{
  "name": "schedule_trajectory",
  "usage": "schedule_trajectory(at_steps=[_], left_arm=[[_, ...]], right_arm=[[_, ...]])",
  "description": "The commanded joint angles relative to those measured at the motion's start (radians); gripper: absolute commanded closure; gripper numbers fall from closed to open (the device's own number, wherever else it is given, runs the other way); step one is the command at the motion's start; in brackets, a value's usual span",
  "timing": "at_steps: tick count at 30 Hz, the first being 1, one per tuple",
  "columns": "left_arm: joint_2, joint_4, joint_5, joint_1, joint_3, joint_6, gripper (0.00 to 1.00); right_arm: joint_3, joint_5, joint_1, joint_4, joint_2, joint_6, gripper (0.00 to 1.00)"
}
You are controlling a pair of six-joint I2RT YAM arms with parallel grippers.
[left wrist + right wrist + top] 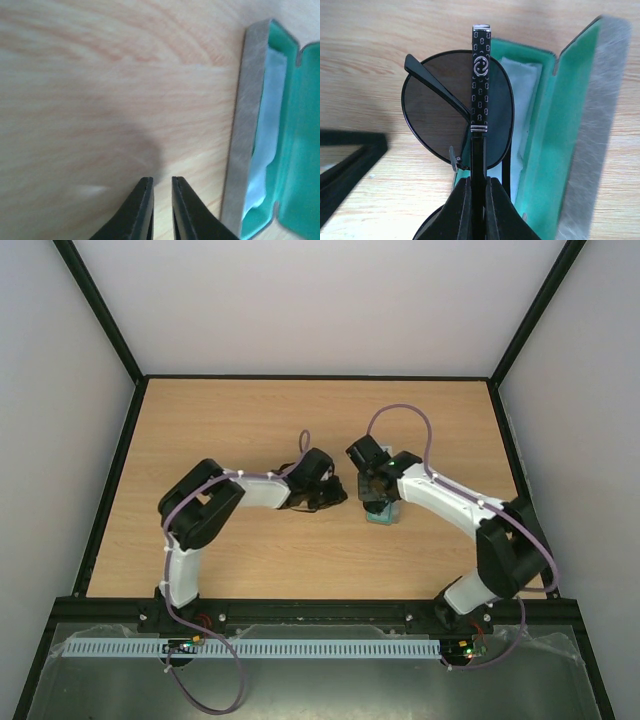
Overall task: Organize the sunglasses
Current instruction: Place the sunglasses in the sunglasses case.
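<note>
My right gripper is shut on one slim temple arm of the sunglasses. They have dark oval lenses, a thin black wire frame and a patterned temple with a logo. It holds them over the left edge of the open grey, green-lined case, which has a light blue cloth inside. In the top view the right gripper hovers over the case. My left gripper is empty, its jaws a narrow slit apart, low over the bare table just left of the case. It also shows in the top view.
The wooden table has a black raised rim on all sides. The left gripper's black finger lies close to the left of the held sunglasses. Both arms meet at mid-table.
</note>
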Motion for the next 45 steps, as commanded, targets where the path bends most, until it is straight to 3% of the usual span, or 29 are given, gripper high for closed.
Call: schedule_trajectory(at_steps=[1,9,15,45], left_arm=[[-0.108,-0.05,-0.046,0.011,-0.135,0.018,0.83],[-0.252,-0.035,-0.056,0.032,-0.268,0.044,0.76],[-0.304,-0.001,-0.039,0.05,-0.339,0.048,0.76],[-0.334,-0.008,0.004,0.088,-0.4,0.094,0.76]], right_arm=[[-0.021,0.025,-0.01,0.042,0.09,0.005,0.99],[0.01,0.176,-0.01,0.002,0.219,0.039,0.99],[0.003,0.214,-0.011,-0.013,0.23,0.076,0.99],[0.027,0.216,-0.018,0.08,0.342,0.157,0.99]])
